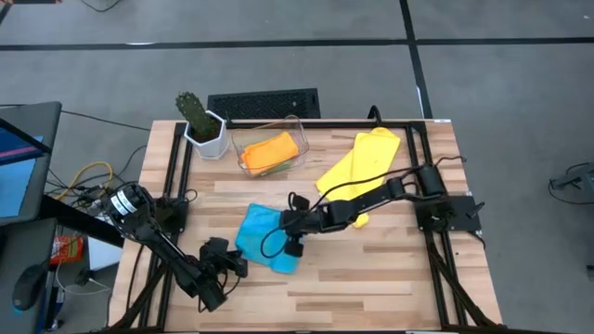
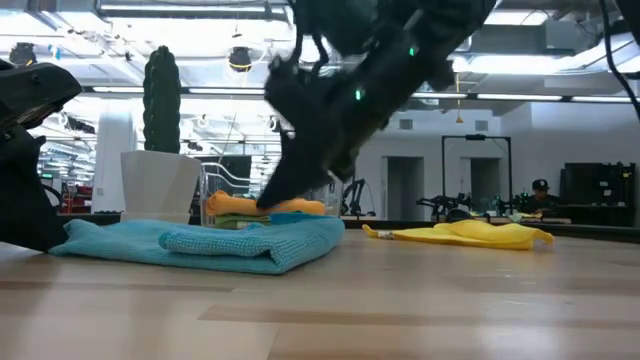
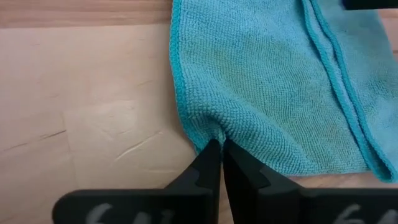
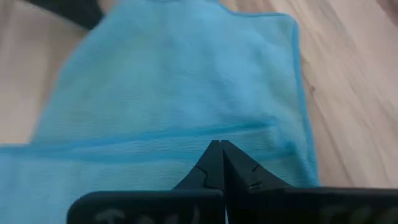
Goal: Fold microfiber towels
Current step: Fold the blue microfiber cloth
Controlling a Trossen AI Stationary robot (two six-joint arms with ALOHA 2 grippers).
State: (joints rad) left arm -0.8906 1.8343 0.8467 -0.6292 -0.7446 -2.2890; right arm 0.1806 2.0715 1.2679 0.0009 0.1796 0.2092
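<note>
The soft light blue microfiber towel (image 1: 263, 237) lies partly folded near the table's front centre. Its left edge is pinched by the closed left gripper (image 3: 221, 146), and its right side is just below the closed, empty right gripper (image 4: 217, 146). For a neat fold, both edges are probably best lifted together and kept level so the hems meet.

Three towels are counted with certainty: the blue one, one rumpled yellow towel (image 1: 360, 161) well apart, and one folded orange towel (image 1: 270, 151) in the single clear plastic bin (image 1: 295, 124). One potted cactus (image 1: 200, 121) is seen.
</note>
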